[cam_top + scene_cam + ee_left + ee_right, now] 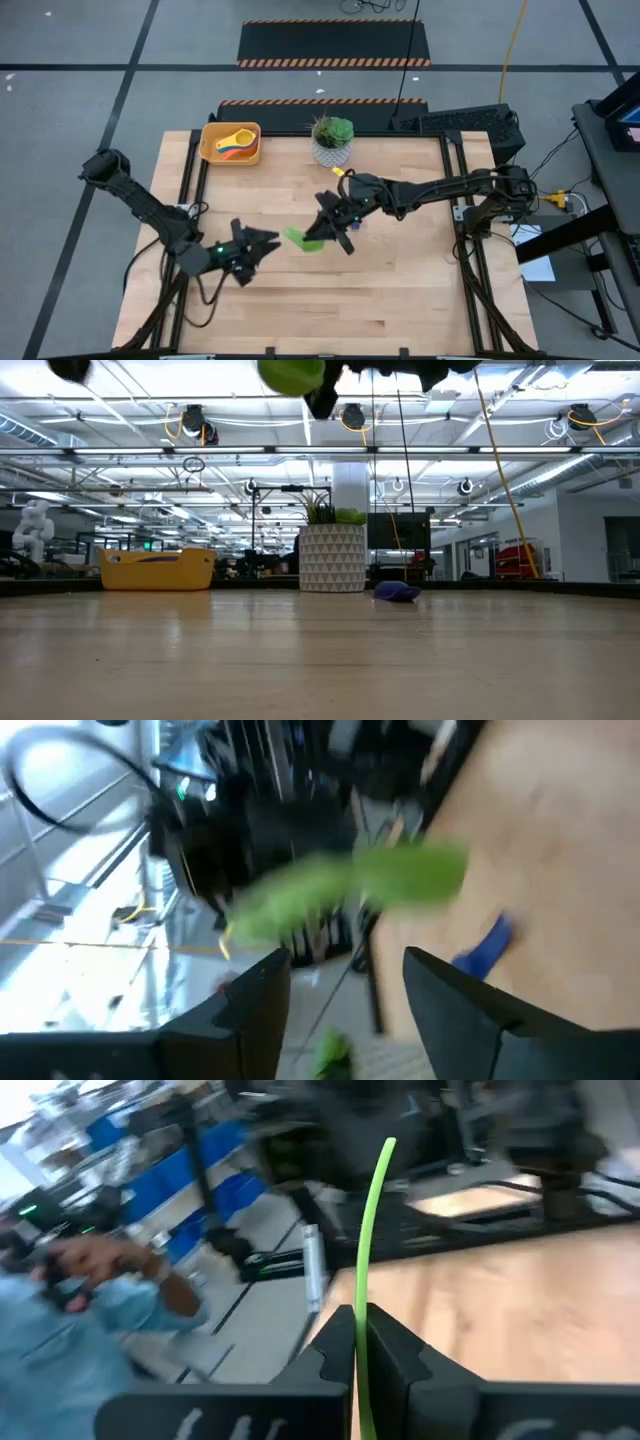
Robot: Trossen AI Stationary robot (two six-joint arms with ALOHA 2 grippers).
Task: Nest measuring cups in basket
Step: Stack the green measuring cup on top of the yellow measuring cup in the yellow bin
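Above mid-table, the right gripper (330, 228) pinches only the thin rim of the green measuring cup (300, 239) while the left gripper (262, 243) stands open just beside it, so the cup may twist loose before reaching the far-corner basket (209, 146).

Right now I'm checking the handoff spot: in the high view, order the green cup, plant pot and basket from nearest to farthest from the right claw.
1. Green cup: clamped in the right claw, mid-table.
2. Plant pot: far edge, behind it.
3. Basket: far-left corner.
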